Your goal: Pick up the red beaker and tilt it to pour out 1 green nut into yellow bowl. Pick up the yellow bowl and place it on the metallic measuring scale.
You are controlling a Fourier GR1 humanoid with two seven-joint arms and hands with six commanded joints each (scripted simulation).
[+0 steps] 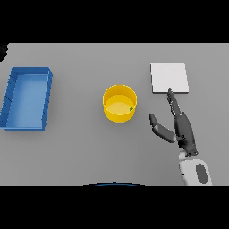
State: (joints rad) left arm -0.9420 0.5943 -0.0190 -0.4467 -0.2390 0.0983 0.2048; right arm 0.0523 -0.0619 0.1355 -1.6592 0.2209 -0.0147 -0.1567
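The right hand (183, 129) sits closest to us, low in the right part of the frame, its white forearm coming up from the bottom edge. Its fingers are stretched out straight, pointing toward the top of the frame, with the thumb splayed off to the left; it holds nothing. The longest fingertip reaches the lower edge of the metallic measuring scale (169, 78), though I cannot tell whether it touches or only hovers above it.

The grey table (80, 152) fills the whole view. At the left of the frame lies a blue tray (47, 96), a long open rectangular bin with nothing showing inside it, well apart from everything else.

The scale is a flat pale square in the upper right of the frame. The yellow bowl (119, 103) stands upright near the middle of the frame, to the left of the hand and down-left of the scale, apart from both. Inside it, against the right inner wall, rests a small green nut (131, 108).
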